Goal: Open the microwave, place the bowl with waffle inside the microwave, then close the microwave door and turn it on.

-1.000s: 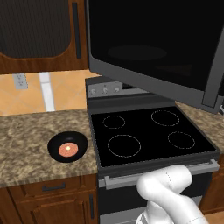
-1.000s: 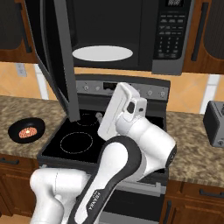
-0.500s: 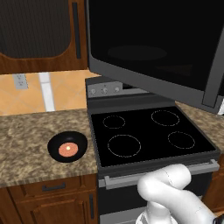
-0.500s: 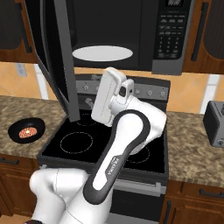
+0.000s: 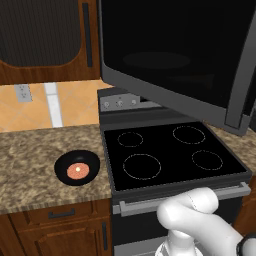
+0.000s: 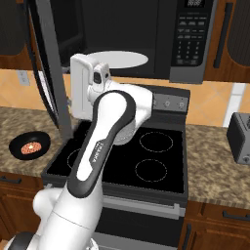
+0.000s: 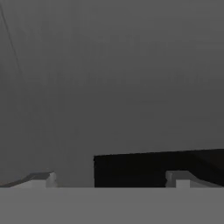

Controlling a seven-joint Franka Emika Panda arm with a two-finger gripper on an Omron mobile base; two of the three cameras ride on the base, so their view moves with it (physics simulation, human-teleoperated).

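The microwave (image 6: 166, 29) hangs over the stove with its white turntable (image 6: 117, 59) showing inside. The microwave door (image 5: 170, 50) stands swung wide open, seen edge-on (image 6: 49, 73) in the right base view, with its grey bar handle (image 5: 241, 75) at the free edge. The bowl with waffle (image 5: 77, 168) (image 6: 30, 145) rests on the granite counter left of the stove. My gripper (image 7: 111, 179) is open and holds nothing, facing a flat grey surface close ahead. The white hand (image 6: 87, 83) is raised in front of the cavity, just right of the door.
A black-topped stove (image 5: 170, 155) with several burner rings sits below the microwave. A grey toaster (image 6: 240, 136) stands on the right counter. The button panel (image 6: 193, 39) is at the microwave's right edge. Wooden cabinets (image 5: 45, 35) flank the microwave.
The hand has swung left and slightly up, from over the stove's middle to beside the open door. The bowl has not moved, but the door has.
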